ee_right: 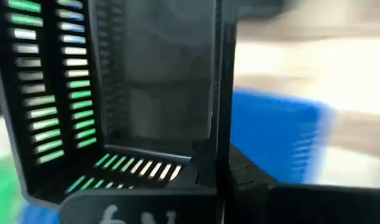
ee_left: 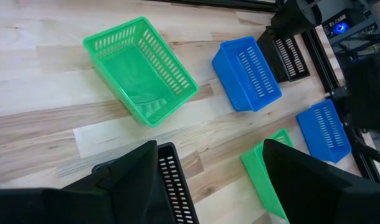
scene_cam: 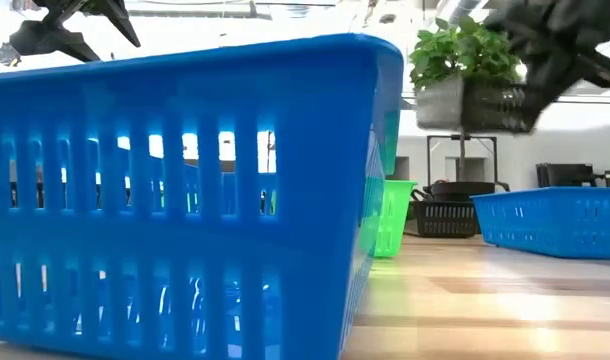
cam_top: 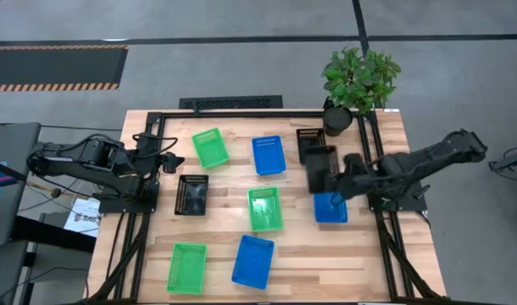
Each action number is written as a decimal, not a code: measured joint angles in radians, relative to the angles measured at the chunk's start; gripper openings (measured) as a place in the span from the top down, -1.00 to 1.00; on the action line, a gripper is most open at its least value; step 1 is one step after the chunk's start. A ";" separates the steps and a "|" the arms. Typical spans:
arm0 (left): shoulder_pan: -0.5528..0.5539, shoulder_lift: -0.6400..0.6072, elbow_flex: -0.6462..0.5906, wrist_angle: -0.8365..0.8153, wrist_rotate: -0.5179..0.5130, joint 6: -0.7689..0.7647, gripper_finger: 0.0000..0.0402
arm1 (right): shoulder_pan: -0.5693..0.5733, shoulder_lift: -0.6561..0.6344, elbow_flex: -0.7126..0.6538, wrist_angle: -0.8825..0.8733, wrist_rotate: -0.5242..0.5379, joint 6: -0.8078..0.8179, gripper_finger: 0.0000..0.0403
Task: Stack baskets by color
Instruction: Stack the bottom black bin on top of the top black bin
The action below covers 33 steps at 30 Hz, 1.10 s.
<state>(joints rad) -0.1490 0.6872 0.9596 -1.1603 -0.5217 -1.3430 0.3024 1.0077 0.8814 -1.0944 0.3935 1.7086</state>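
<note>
While left jaws [cam_top: 168, 158] gape empty, right jaws [cam_top: 336, 180] clamp black basket [cam_top: 320, 168]; no legible writing.

From above, the right end effector [cam_top: 333, 176] is clamped on a black basket [cam_top: 321, 168] near the surface's [cam_top: 216, 199] right edge, just beside a blue basket [cam_top: 330, 208]. Another black basket [cam_top: 310, 139] sits by the plant pot [cam_top: 336, 118] at the far right corner. The left end effector [cam_top: 168, 159] hangs spread wide near the left edge.
</note>
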 joint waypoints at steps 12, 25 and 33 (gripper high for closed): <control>0.000 0.000 0.000 0.000 -0.034 0.005 -0.39 | -0.419 0.079 -0.001 0.015 -0.046 -0.449 0.97; 0.000 0.000 0.000 0.000 -0.043 0.005 -0.39 | -0.718 0.261 -0.001 0.266 -0.166 -0.750 0.97; 0.000 0.000 0.000 -0.001 -0.044 0.005 -0.39 | -0.765 0.274 -0.056 0.327 -0.233 -0.761 0.97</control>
<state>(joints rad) -0.1490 0.6872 0.9596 -1.1609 -0.5653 -1.3384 -0.4627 1.2819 0.8251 -0.7672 0.1607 0.9481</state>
